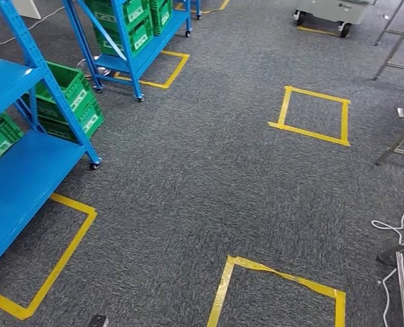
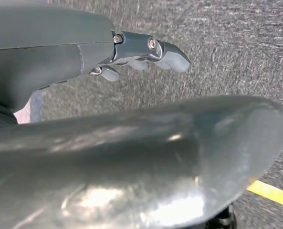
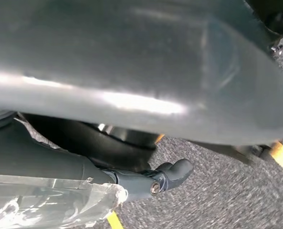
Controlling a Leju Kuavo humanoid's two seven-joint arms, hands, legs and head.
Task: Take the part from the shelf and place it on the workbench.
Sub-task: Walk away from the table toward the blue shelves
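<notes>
The blue shelf (image 1: 20,170) with green crates (image 1: 71,95) stands at the frame's left. I cannot pick out the part. Left hand (image 2: 147,52) and right hand (image 3: 165,179) hang over carpet, fingers' state unclear; fetching seems not yet begun.

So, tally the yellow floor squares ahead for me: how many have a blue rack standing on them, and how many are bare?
Squares under a blue rack: 2, near left and farther back
Bare squares: 2, far right and near centre
Total: 4
Yellow strips at the top edge are cut off, so they are not counted.
</notes>
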